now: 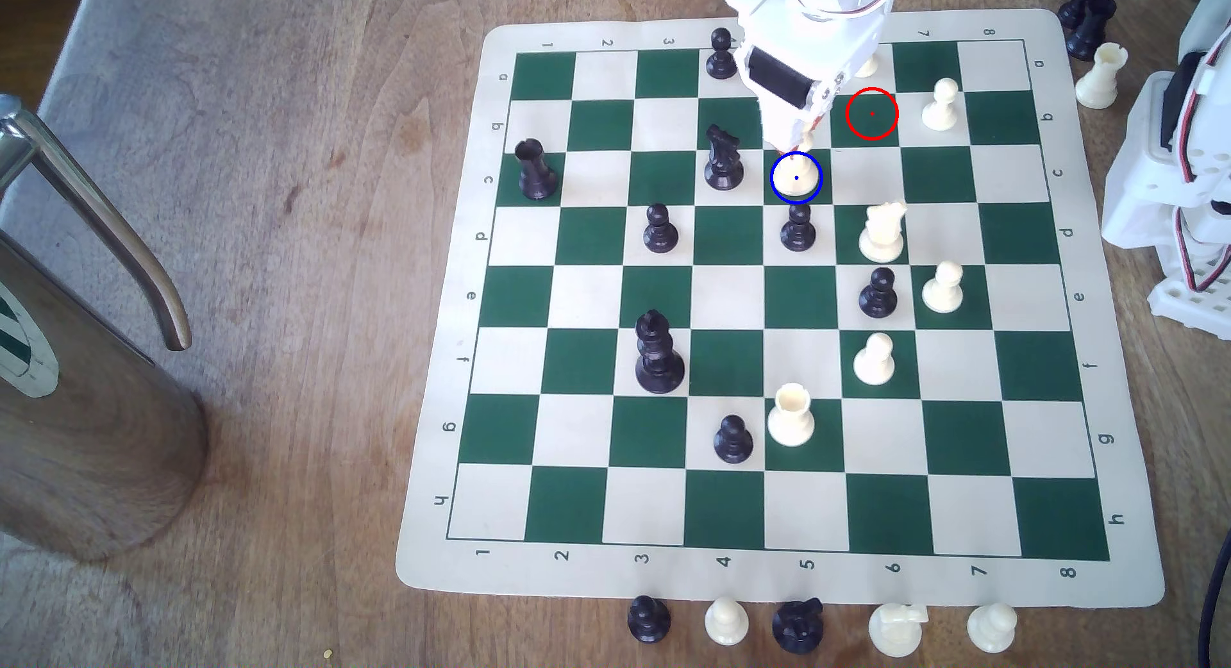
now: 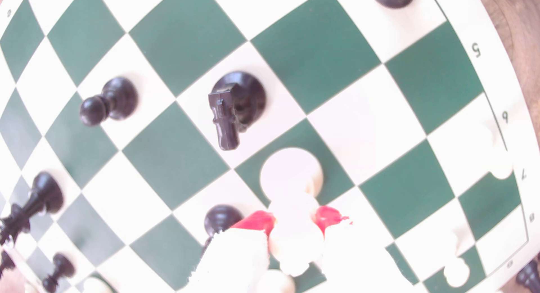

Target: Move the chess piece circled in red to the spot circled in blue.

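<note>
The white arm reached down from the top centre of the exterior view, its gripper (image 1: pixel 796 142) lowered over the white bishop (image 1: pixel 797 175). In the wrist view the red-tipped fingers (image 2: pixel 257 220) sat on either side of the bishop's (image 2: pixel 292 176) slim body, closed against it. The bishop's base stood inside the blue ring (image 1: pixel 773 177) on a dark green square, upper middle of the frame. The red ring (image 1: pixel 872 113) lay up and right on a bare green square. A black knight (image 1: pixel 724 159) stood just left of the bishop and a black pawn (image 1: pixel 797 228) just below it. The green-and-cream chess mat (image 1: pixel 466 561) lay on a wooden table (image 1: pixel 300 175), a metal jug (image 1: pixel 86 402) at lower left.
</note>
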Robot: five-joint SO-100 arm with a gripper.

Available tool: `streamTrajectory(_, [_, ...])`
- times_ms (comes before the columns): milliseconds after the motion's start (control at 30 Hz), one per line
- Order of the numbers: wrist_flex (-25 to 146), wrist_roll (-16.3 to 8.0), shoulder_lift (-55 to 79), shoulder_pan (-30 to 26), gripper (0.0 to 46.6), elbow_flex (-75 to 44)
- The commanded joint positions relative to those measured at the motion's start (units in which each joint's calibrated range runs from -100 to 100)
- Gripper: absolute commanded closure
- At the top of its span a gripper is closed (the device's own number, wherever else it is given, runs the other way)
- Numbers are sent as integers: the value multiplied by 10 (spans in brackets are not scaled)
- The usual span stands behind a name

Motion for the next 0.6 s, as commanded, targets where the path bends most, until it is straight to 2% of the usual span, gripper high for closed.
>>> streamTrajectory(0, [-4, 3, -8, 6, 352, -2])
streamTrajectory(133, [-1, 4, -9, 10, 291, 3])
streamTrajectory(333, [22, 9, -23, 23, 284, -4])
streamTrajectory(567, [77, 8, -71, 12, 273, -5])
